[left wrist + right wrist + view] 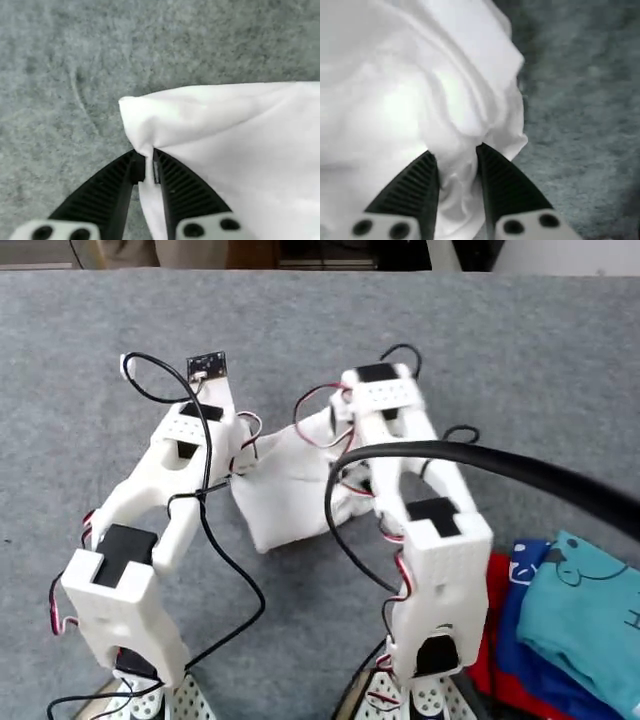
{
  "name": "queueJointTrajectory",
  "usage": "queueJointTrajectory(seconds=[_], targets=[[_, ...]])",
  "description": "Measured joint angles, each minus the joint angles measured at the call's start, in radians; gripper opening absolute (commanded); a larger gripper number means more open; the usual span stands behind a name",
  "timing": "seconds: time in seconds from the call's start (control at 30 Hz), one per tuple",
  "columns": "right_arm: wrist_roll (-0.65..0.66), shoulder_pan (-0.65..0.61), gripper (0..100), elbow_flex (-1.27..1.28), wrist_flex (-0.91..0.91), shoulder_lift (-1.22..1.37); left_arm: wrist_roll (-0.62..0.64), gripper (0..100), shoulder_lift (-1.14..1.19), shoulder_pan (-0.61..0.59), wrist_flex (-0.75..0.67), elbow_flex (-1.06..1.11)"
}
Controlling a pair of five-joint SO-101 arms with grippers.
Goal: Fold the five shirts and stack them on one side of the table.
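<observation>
Though arms (160, 490) half hide it, white shirt (280, 505) pinched by left fingers (112, 186), bunched between right fingers (412, 189)

free: bare grey table (100, 330) far and left | blocked: shirt stack (585, 625) right-front | black cable (520, 470) seemingly overhead

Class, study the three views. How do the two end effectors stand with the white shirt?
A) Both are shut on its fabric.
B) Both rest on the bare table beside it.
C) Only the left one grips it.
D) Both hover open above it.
A: the left end effector pinches a corner edge of the white shirt, and the right end effector clamps a bunched fold of it.
</observation>
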Motion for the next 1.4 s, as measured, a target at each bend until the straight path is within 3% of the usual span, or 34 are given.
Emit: queueJointTrajectory(seconds=[0.33,0.63,0.9,1.4], targets=[[0.068,0.170,0.4,-0.034,0.115,-0.270,0.017,2,-0.187,0.034,0.203,-0.138],[0.163,0.362,0.4,-0.034,0.140,-0.477,0.086,2,-0.290,0.275,0.256,-0.141],[0.368,0.674,0.4,-0.034,0.180,-0.614,0.086,2,-0.290,0.305,0.256,-0.141],[0.878,1.415,0.4,0.072,0.181,-0.669,0.046,2,-0.290,0.305,0.256,-0.141]])
